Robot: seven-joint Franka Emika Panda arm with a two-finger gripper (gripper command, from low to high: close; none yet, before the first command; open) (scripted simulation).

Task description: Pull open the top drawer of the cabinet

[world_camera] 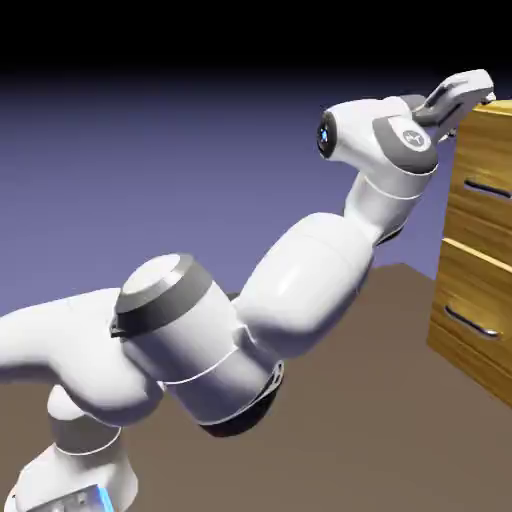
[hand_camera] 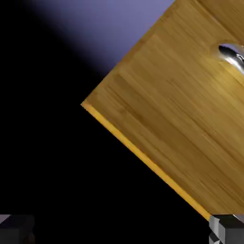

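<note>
Where backdrop darkens, only black

No readable text, label, brand, number or sign appears in either view. The cabinet [world_camera: 478, 240] shows only bare wood grain and metal handles.

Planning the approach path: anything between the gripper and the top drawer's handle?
Nothing visible. In the exterior view the gripper is up at the cabinet's top corner, above the top drawer's handle. In the hand view only bare wood front and one end of the handle show ahead of the fingertips.
</note>
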